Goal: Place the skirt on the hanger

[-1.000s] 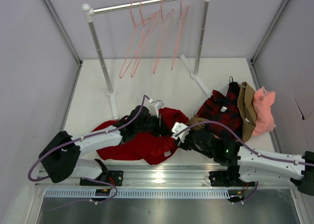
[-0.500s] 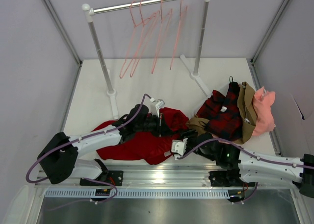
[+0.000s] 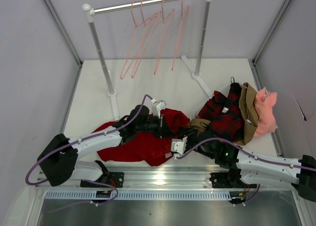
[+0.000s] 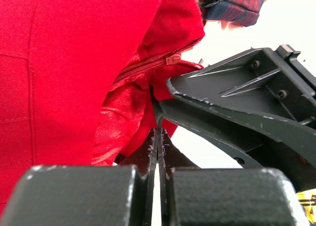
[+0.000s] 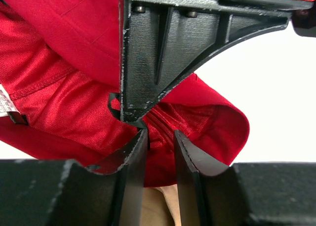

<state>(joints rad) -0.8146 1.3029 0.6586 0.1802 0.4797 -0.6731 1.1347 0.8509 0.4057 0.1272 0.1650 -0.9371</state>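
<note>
Having turned its pincer since a second ago, the right arm is now lying low along the front rail, with its wrist tucked against the right border of the skirt [image 3: 140, 148], and the fingers of the right pincer [image 5: 158, 142] are standing closer together than they did then. From the right wrist view those fingers are showing a narrow gap with bunched red cloth sitting in it, and whether they are actually pressing on that cloth cannot be told. The left pincer [image 4: 157, 133] is reaching in from the opposite side, its fingers pressed flat together, and it appears to be pinching the skirt's thin black loop at its tips. The two pincers are meeting almost tip to tip over the same fold. The skirt itself is lying crumpled on the counter between the two arms, spreading leftward under the left arm. The hangers [image 3: 159, 40] are hanging on the rail [image 3: 148, 2] at the back, well apart from the skirt. A red-and-black plaid garment [image 3: 222, 114], a tan garment [image 3: 248, 107] and a salmon-pink garment [image 3: 265, 112] are lying heaped together on the right side of the counter.
</note>
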